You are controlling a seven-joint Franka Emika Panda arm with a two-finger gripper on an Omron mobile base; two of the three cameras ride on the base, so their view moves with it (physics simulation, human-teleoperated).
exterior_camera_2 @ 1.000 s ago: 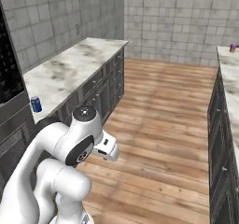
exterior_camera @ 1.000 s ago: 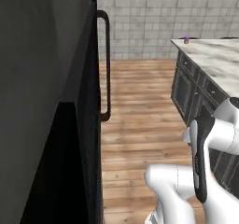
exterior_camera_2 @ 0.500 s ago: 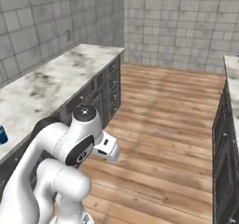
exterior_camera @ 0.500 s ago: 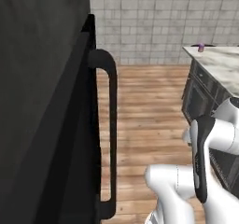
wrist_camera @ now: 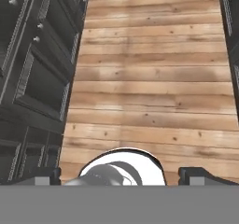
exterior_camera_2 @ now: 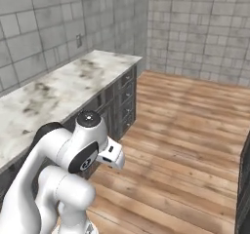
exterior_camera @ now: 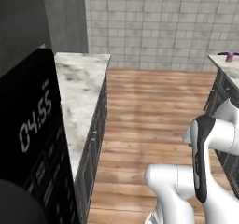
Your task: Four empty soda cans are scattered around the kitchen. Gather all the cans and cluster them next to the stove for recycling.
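The wooden floor (exterior_camera: 154, 101) is running between two rows of cabinetry toward a grey tiled wall (exterior_camera: 158, 22), and it is taking up most of the hand view as well (wrist_camera: 149, 78). On the left, a marble counter (exterior_camera: 79, 87) is stretching away toward the wall; the same counter (exterior_camera_2: 58, 94) is lying beside the arm in the right base view, with dark drawer fronts (exterior_camera_2: 122, 99) below it. In the hand view, dark cabinet doors and drawers with small knobs (wrist_camera: 37, 64) are lining the left edge of the floor. A black appliance with a lit clock display (exterior_camera: 32, 125) is standing at the near left, at the near end of the marble counter. The white arm (exterior_camera_2: 68, 155) is folding low over the floor, its dark-jointed link (exterior_camera: 203, 157) rising at the lower right of the left base view. A second marble counter (exterior_camera: 224, 62) is showing at the far right, and on it a small purple object (exterior_camera: 229, 55) is resting near the back edge; it is too small to tell whether it is one of the soda cans. The gripper (wrist_camera: 119, 174) is pointing down at the bare floorboards, its two dark fingertips (wrist_camera: 44, 175) standing spread to their widest, far apart at either side of the frame, with nothing between them and nothing in its hold.
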